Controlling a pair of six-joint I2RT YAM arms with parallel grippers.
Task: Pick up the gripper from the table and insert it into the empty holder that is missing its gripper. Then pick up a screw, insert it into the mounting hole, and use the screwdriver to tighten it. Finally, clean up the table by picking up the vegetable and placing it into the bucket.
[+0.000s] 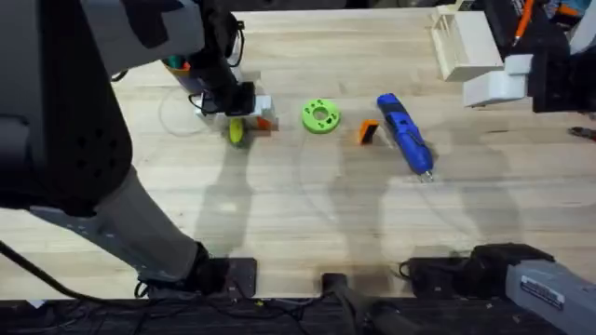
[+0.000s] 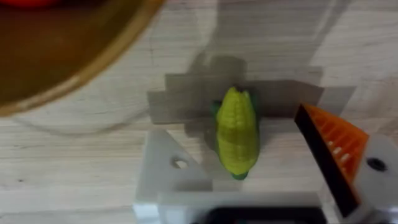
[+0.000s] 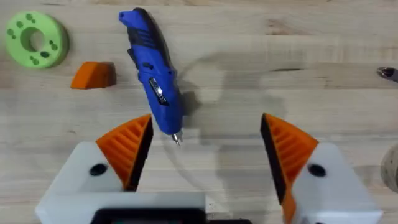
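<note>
Vegetable [image 1: 237, 132] left of disc [image 1: 320, 115]; gripper [image 1: 369, 132] between disc and screwdriver [image 1: 405, 134].

— What do you have under the right tool [image 3: 205, 149]?

— I see its orange pads [image 3: 127, 146] spread wide over the table [image 3: 298, 50], the screwdriver [image 3: 154, 78] lying with its bit between them.

— Anything else?

— The loose gripper [image 3: 93, 74] beside a green disc [image 3: 36, 39].

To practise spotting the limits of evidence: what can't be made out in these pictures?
- Brown-gold round bucket: cut off by the left wrist view's edge, and the left arm covers most of it overhead.
- Yellow-green toy corn: overhead, the left pincer hides its upper end.
- Small metal item: cut off by the right wrist view's edge, too small to identify.
</note>
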